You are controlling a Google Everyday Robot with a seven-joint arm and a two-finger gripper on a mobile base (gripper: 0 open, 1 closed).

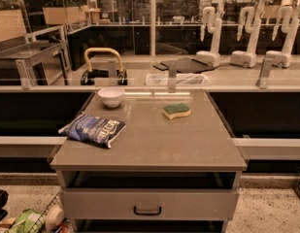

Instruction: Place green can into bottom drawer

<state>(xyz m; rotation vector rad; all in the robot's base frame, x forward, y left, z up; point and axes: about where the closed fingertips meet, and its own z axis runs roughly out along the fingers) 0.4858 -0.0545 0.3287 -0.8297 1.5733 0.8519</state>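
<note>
Fingers and the gripper itself lie outside the camera view, as does the whole arm, so their pose, how far they are spread and whether they grasp anything cannot be told. The green can cannot be picked out with certainty. It does not stand on the table top [154, 147], and the only green thing near the floor is a crumpled-looking shape [24, 222] in the bottom-left corner. That shape lies in what seems to be a wire basket [46, 216], beside a pale rounded thing [55, 216]. It is cut off by the frame edge and too vague to name. Low on the cabinet a drawer [149, 203] shows its grey front with a dark handle [147, 210], pushed in flush. A dark open slot runs above it and a dark gap below. The lower edge of the frame cuts the cabinet off, so whether this is the lowest drawer cannot be told. On the table top a blue snack bag [92, 129] lies flat near the left edge, and a white bowl [111, 96] stands upright behind it at the far left corner. A yellow sponge [176, 110] with a green upper face lies well apart to the right of the bowl. Beyond the table, a black object with a yellow arched handle [104, 64] sits on a counter, partly hidden by a post. Several white robot arms [212, 30] stand farther back to the right.
</note>
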